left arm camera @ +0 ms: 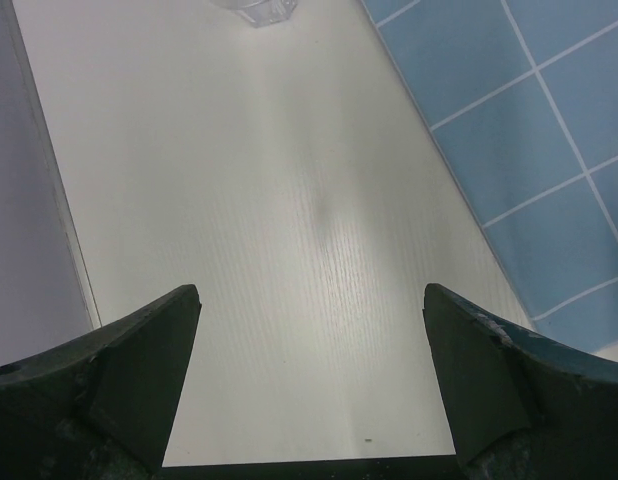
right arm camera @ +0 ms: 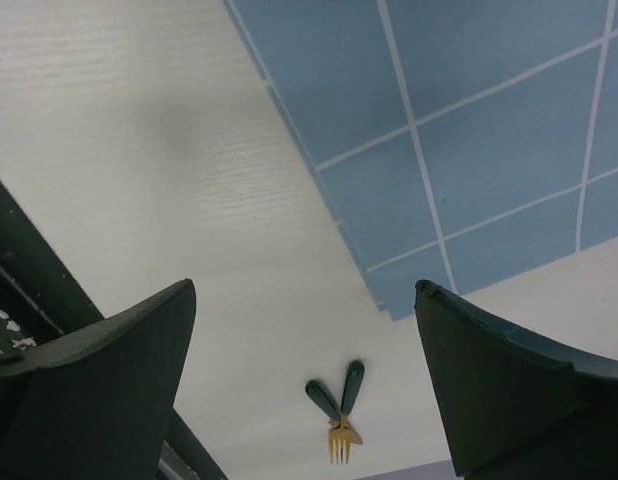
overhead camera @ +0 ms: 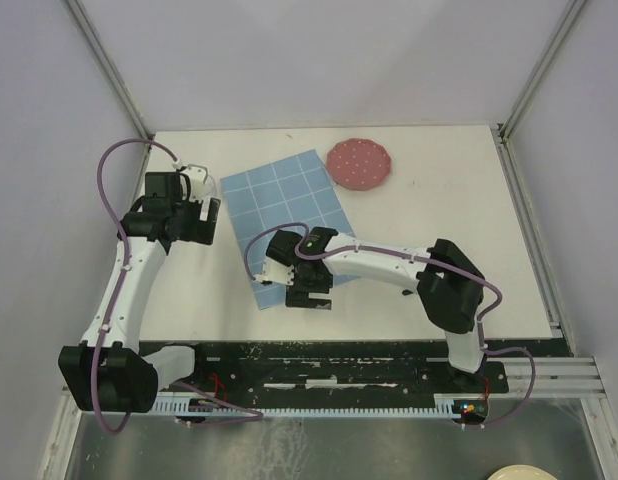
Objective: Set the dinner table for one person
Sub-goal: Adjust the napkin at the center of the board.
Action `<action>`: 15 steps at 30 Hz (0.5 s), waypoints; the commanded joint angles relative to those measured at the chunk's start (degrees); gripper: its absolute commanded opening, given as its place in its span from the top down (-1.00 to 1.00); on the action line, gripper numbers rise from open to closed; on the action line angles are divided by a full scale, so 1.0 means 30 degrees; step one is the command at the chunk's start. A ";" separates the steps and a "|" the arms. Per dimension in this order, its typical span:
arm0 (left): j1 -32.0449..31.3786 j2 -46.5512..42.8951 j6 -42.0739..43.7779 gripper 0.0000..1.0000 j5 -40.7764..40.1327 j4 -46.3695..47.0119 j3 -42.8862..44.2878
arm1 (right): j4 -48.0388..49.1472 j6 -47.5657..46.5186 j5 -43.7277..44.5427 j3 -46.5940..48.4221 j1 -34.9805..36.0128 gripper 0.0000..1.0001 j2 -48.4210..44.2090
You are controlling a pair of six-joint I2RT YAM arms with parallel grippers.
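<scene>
The dinner table is a white square top. On it lie a blue grid placemat and a pink dotted plate at the back. My left gripper hangs open over bare table left of the placemat, jaws wide apart and empty. A clear glass shows ahead of it. My right gripper hovers open over the placemat's near corner, nothing between its fingers. A gold fork and knife with green handles lie crossed on the table beyond it; the top view shows only a dark bit of them.
White walls and metal posts close in the table at the back and sides. A black base strip carries both arms along the near edge. Purple cables loop off each arm.
</scene>
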 commanded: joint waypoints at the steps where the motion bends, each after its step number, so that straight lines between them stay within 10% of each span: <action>1: -0.0015 -0.0279 0.0883 -0.99 -0.0677 0.0625 0.1045 | 0.1188 -0.0569 -0.0089 0.1560 -0.0045 -0.98 0.1413; 15: -0.0014 -0.1195 0.1183 -0.99 -0.1609 -0.0275 0.1101 | 0.3286 -0.0629 -0.0942 0.2941 -0.0030 -0.98 0.4596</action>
